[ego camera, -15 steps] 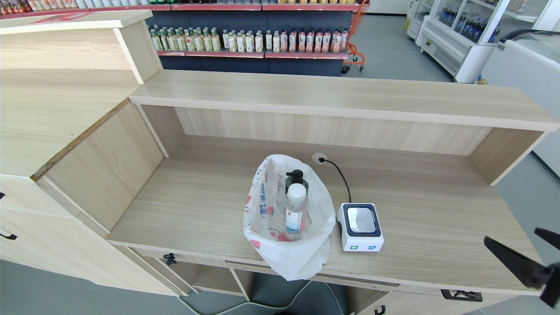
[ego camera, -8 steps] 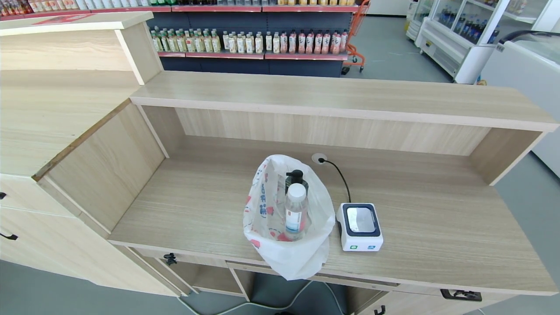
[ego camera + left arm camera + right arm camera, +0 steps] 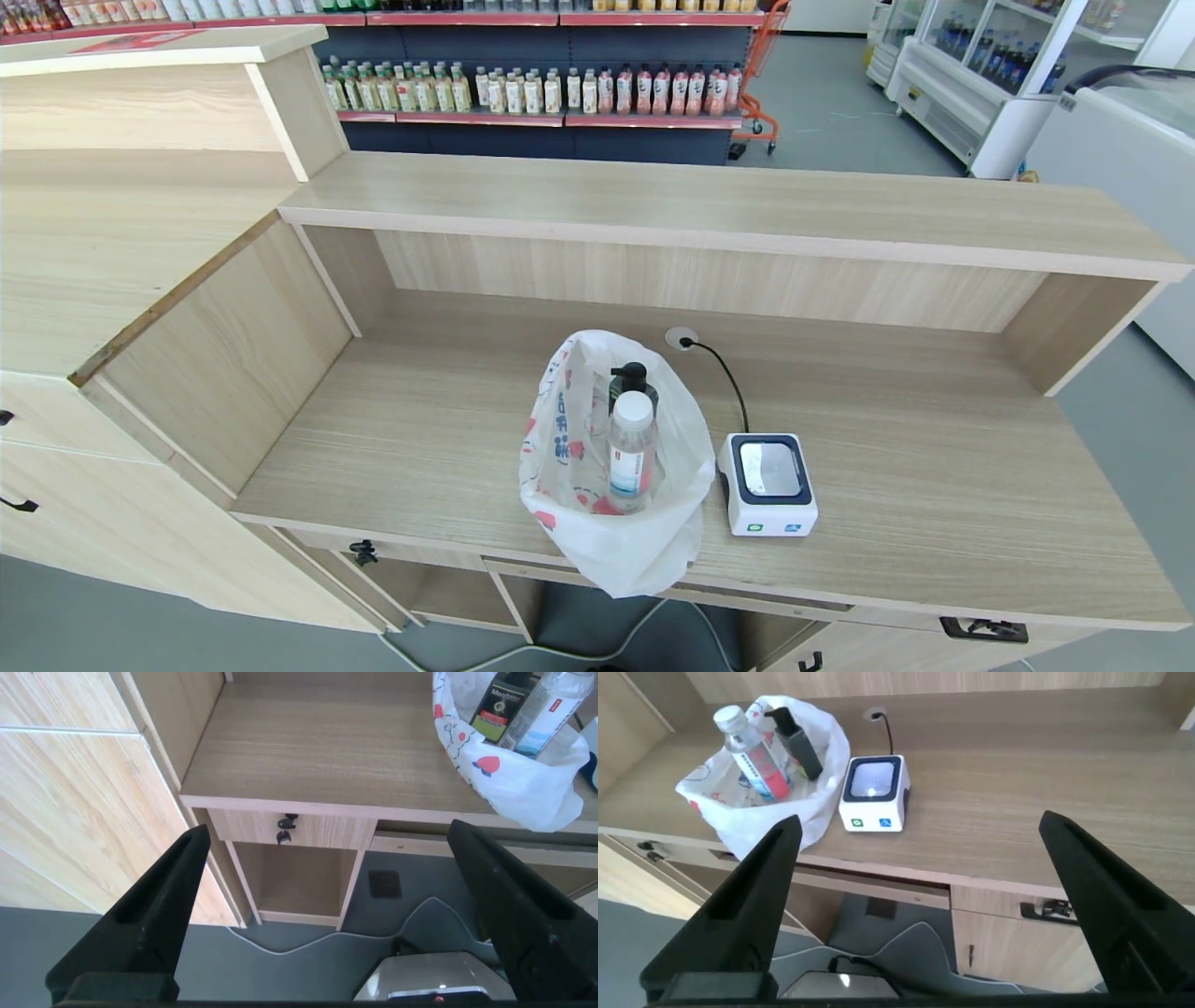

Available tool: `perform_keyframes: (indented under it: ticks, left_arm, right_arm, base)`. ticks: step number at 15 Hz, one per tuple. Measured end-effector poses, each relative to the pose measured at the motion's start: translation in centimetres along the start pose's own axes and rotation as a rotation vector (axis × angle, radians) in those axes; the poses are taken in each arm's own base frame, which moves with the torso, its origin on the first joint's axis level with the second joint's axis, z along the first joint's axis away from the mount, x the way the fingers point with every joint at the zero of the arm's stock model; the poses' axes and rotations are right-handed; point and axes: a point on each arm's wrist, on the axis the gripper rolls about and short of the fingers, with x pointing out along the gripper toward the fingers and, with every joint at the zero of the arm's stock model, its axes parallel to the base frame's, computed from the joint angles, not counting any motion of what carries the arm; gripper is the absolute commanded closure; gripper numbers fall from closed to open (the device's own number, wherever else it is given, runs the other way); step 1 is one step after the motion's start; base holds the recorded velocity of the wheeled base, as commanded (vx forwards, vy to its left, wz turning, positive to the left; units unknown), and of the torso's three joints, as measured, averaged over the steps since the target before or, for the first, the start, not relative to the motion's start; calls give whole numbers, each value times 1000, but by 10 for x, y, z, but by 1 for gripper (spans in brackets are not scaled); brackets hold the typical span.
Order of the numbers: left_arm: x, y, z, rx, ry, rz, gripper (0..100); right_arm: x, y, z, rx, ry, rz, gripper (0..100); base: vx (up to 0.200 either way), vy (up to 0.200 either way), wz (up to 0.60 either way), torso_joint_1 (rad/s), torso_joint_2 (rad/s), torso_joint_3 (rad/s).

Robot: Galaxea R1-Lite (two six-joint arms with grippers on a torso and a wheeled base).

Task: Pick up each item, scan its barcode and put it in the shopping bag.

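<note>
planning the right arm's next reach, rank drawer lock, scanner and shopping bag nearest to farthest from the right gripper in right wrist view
1. drawer lock, on the counter front face, closest to the right gripper
2. scanner, on top, farther in
3. shopping bag, past the scanner, to the robot's left

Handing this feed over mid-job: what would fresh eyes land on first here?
The white shopping bag with red prints stands open at the front edge of the counter, a clear white-capped bottle upright inside and a dark pump bottle behind it. Just to its right sits the white scanner, its black cable running back to a hole in the counter.
</note>
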Motion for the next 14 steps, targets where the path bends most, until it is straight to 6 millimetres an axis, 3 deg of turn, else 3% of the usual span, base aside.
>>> perform_keyframes:
  ticks: [6,10,14]
  left_arm:
    - [0,0,0,0,0,0,0]
    - [0,0,0,0,0,0,0]
    - [0,0,0,0,0,0,0]
  right_arm:
    - [0,0,0,21,-2,-1,0]
    - [0,-1,-1,-247,9,-55,0]
    - [0,-2,-1,-136,12,-71,0]
  base:
    - [0,0,0,0,0,0]
    - [0,0,0,0,0,0]
    - [0,0,0,0,0,0]
